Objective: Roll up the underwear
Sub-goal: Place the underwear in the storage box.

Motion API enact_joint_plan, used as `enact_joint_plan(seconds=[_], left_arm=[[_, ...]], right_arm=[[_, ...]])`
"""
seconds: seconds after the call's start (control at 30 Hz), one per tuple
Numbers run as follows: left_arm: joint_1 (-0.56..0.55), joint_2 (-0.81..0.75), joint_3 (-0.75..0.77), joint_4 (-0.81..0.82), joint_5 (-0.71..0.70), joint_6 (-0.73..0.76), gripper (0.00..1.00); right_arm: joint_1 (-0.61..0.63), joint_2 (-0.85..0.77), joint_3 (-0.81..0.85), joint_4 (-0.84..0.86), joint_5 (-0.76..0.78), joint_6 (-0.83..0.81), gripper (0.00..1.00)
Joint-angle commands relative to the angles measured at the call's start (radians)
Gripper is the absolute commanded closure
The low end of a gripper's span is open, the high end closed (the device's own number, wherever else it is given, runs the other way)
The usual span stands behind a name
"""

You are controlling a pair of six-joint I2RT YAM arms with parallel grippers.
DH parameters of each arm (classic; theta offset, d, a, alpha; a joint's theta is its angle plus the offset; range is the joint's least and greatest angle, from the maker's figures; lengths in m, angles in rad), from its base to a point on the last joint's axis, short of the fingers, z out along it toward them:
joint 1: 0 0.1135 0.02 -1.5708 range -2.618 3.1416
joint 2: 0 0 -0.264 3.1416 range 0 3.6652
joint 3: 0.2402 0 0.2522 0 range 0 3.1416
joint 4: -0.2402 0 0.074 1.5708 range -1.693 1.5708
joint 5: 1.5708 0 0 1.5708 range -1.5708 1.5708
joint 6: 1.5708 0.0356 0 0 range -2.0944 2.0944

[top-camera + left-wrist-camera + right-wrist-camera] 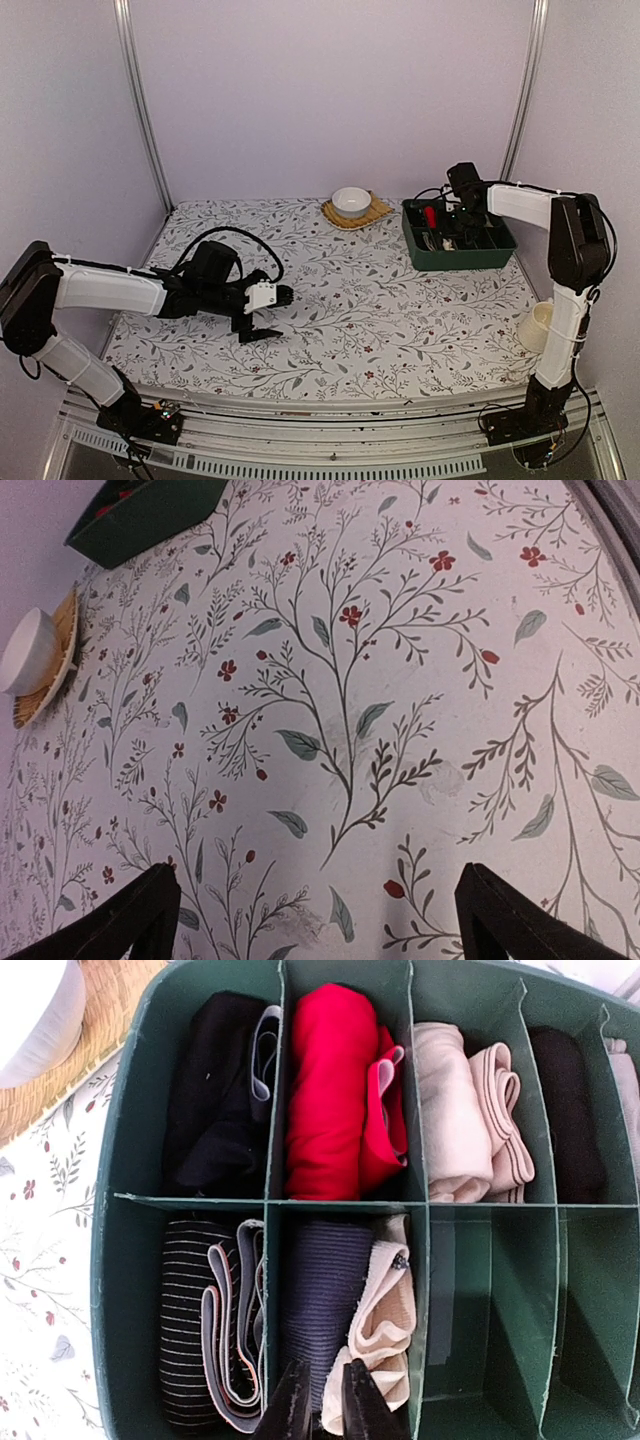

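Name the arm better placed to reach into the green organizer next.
Right. The right gripper is poised over the green organizer, just above a navy roll. The left gripper hangs open over bare tablecloth, far from the organizer.

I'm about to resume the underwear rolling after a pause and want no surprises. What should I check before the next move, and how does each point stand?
1. Left gripper open, over the tablecloth: ok.
2. Loose underwear laid out to roll: not ok, none visible.
3. Right gripper above the green organizer, by the navy roll and beige roll: ok.
4. Right gripper free of cloth: cannot tell.
5. Empty compartment available in the organizer: ok.
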Motion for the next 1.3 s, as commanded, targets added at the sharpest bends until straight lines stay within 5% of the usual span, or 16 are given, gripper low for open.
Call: enact_joint_plan(seconds=[0.0, 0.67, 0.97, 1.03, 1.13, 1.17, 1.2, 1.27], left_arm=[[0.010, 0.015, 0.013, 0.007, 0.007, 0.000, 0.01], [0.011, 0.015, 0.014, 0.002, 0.010, -0.001, 0.01], [0.011, 0.016, 0.017, 0.015, -0.001, -0.023, 0.01], [0.013, 0.018, 0.018, 0.036, -0.026, -0.045, 0.01], [0.021, 0.015, 0.020, 0.063, -0.061, -0.071, 0.01], [0.025, 0.012, 0.019, 0.075, -0.069, -0.078, 0.01], [0.031, 0.005, 0.019, 0.082, -0.073, -0.085, 0.01], [0.046, -0.010, 0.023, 0.092, -0.078, -0.104, 0.01]], right_arm=[[0.005, -0.017, 0.005, -0.027, 0.013, -0.013, 0.91], [0.005, 0.120, 0.028, -0.068, -0.026, -0.043, 0.95], [0.009, -0.058, 0.053, -0.045, -0.071, -0.053, 0.93], [0.014, -0.109, 0.059, -0.050, -0.085, -0.062, 0.85], [0.024, -0.186, 0.041, -0.061, -0.082, -0.078, 0.58], [0.028, -0.211, 0.028, -0.063, -0.077, -0.083, 0.21], [0.036, -0.239, 0.009, -0.062, -0.061, -0.088, 0.02], [0.052, -0.313, -0.049, -0.044, -0.036, -0.098, 0.01]])
